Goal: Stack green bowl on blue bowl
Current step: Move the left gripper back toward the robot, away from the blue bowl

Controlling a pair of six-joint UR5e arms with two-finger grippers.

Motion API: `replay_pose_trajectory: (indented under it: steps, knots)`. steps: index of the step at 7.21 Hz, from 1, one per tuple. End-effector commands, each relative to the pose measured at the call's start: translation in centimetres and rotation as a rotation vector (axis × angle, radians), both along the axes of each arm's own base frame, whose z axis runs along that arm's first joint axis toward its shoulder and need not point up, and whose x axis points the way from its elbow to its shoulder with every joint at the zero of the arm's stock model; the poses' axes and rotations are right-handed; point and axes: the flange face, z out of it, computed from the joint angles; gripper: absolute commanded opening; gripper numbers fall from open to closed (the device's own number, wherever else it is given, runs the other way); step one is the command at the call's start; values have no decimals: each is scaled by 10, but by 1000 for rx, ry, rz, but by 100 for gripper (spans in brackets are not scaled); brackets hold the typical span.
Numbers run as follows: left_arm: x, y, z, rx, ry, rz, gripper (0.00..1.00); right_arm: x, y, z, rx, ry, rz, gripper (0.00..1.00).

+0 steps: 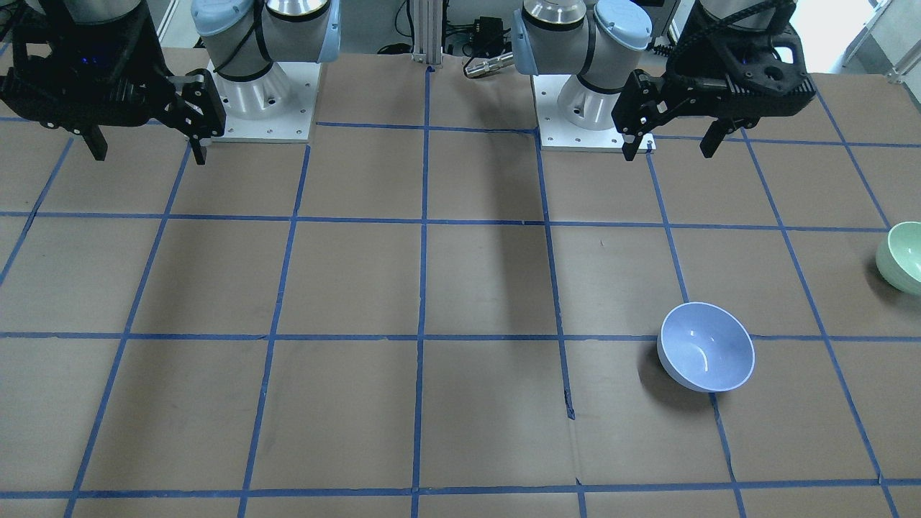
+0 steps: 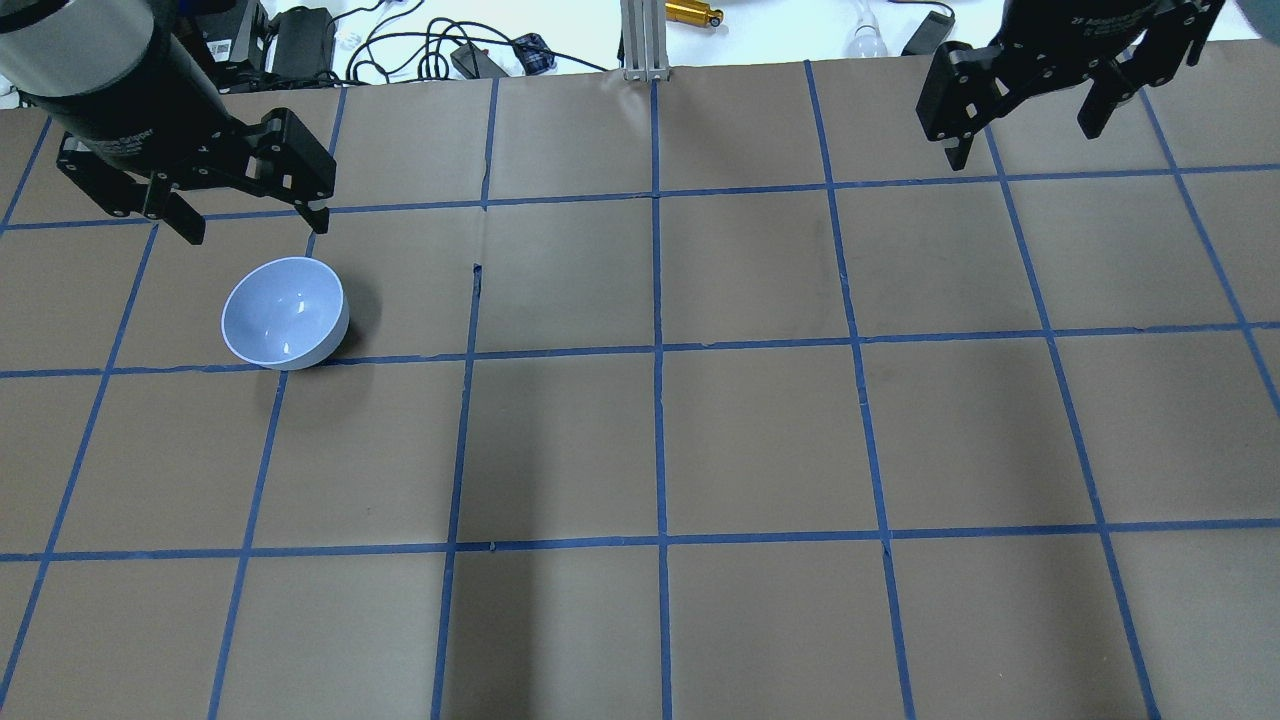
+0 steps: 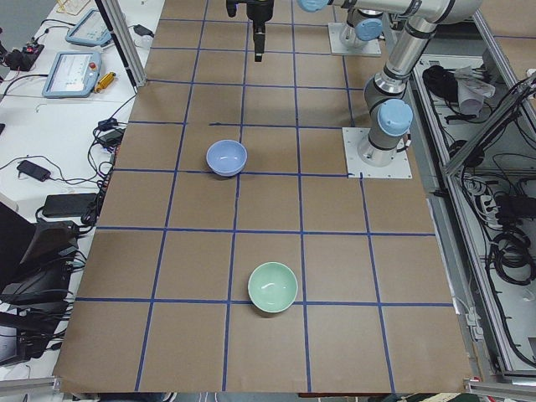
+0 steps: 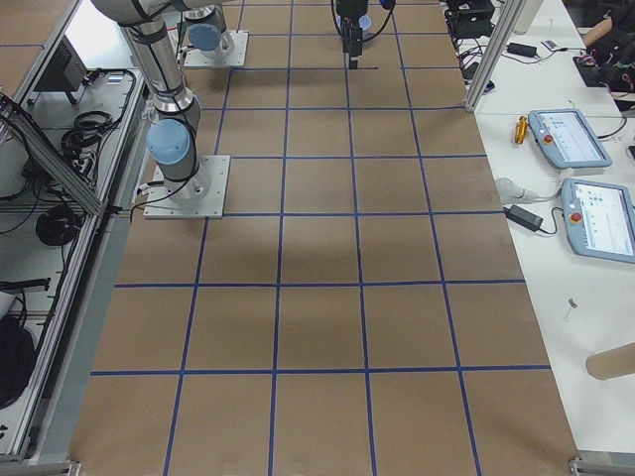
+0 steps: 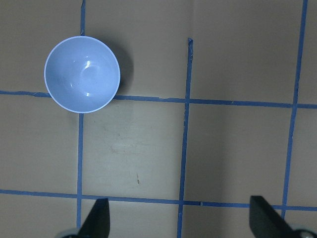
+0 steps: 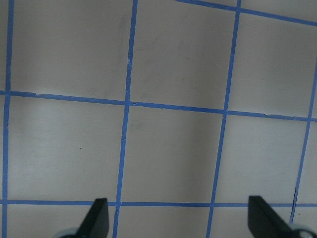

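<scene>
While the left gripper (image 2: 255, 225) hangs open, the blue bowl (image 2: 284, 312) sits upright near it, not right under it. The green bowl (image 3: 273, 287) sits well apart, farther left by the end of the table (image 3: 402, 276). The right gripper (image 2: 1022, 145) is open too.

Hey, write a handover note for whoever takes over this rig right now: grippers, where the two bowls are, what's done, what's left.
Left gripper: open, empty, raised above the table near the blue bowl.
Right gripper: open, empty, raised on the robot's right side.
Blue bowl: upright on the robot's left side.
Green bowl: upright, apart from the blue one, further toward the table's left end, outside the overhead view.
Done: nothing; neither bowl is held.
Left: grasp the green bowl, probably with the left arm, and set it in the blue bowl.
</scene>
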Motion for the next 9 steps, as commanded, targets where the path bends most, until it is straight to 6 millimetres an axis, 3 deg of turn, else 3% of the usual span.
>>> replay_pose_trajectory:
  steps: [1,7,8,9]
  knots:
    - [32,0,-3,13,-29,-91,100,-1,0,0,0,0,-1,100]
    - [148,13,-23,121,1,-340,100,0,0,0,0,0,0,100]
    - [174,20,-29,155,-10,-390,100,0,0,0,0,0,0,100]
    - [212,29,-35,174,2,-448,100,0,0,0,0,0,0,100]
